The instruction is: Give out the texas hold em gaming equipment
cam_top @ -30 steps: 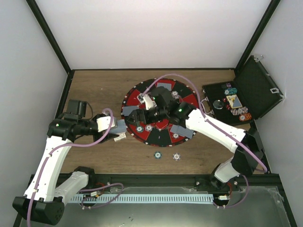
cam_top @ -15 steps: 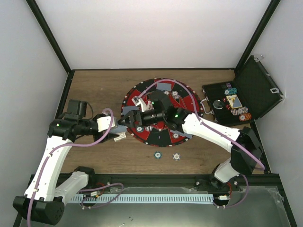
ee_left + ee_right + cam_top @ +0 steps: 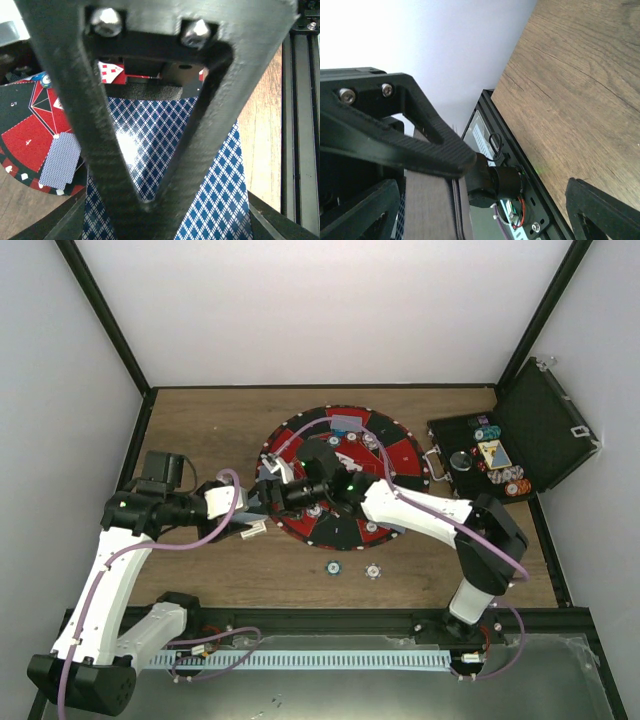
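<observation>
Wooden bench, left edge of round mat: left jaws clenched on the deck of blue-backed cards, held out as supply; right jaws spread beside its top, presumably to draw one card for dealing.
</observation>
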